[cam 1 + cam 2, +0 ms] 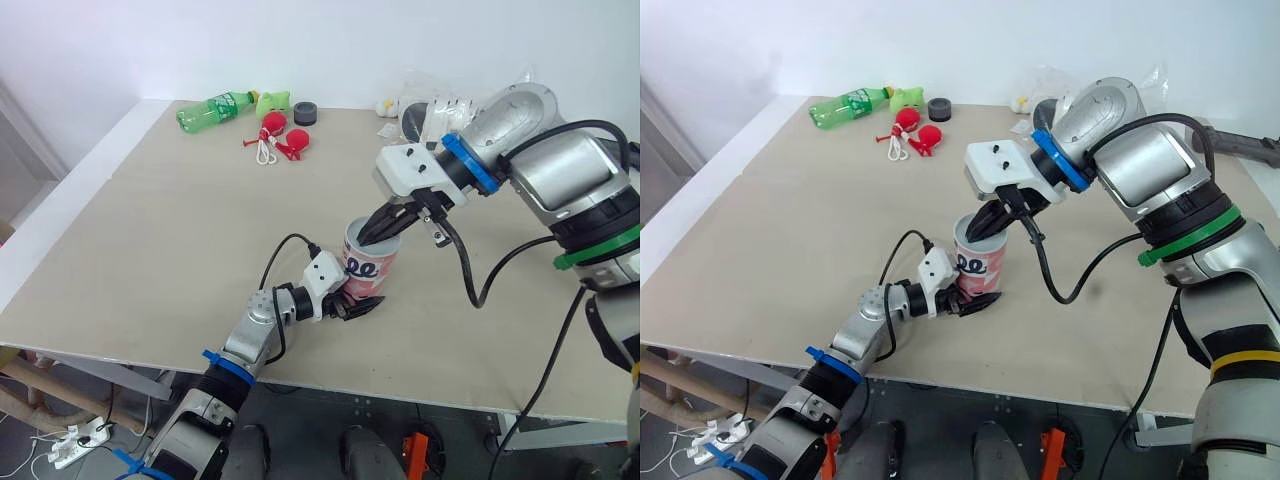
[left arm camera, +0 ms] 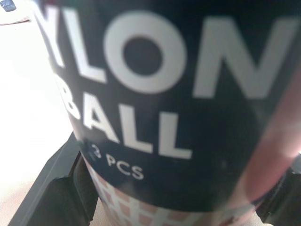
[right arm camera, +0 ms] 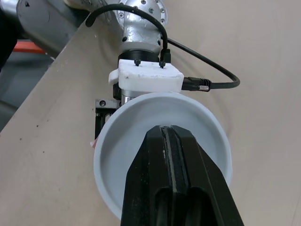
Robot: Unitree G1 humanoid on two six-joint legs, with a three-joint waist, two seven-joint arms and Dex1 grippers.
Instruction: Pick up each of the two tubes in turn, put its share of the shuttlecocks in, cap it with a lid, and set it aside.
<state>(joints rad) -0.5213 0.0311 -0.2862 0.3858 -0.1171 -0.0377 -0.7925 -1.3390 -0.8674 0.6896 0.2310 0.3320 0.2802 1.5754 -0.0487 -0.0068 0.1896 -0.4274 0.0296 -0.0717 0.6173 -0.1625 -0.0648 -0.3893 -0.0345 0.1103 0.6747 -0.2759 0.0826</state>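
The shuttlecock tube stands upright on the table at about 6 o'clock, close to the front edge. Its label reads NYLON BALL, 3 PCS in the left wrist view. The left gripper reaches in from the tube's 8 o'clock and clamps the lower wall between its black fingers, one on each side, steadying it.

The right gripper comes down from the tube's 2 o'clock. Its two fingers are pressed together with nothing visible between them, and the tips sit within the pale round rim at the tube's top. I cannot tell whether that pale disc is the open mouth with the tube's bottom below, or a recessed lid already seated.

My reading is that this is the filling or capping step on one tube. If it is a lid, the next move calls for a straight, centred push while the left grip holds firm, so that the tube does not tip towards 6 o'clock.

A green bottle, red toys and a black tape roll lie at 11 to 12 o'clock, well apart.
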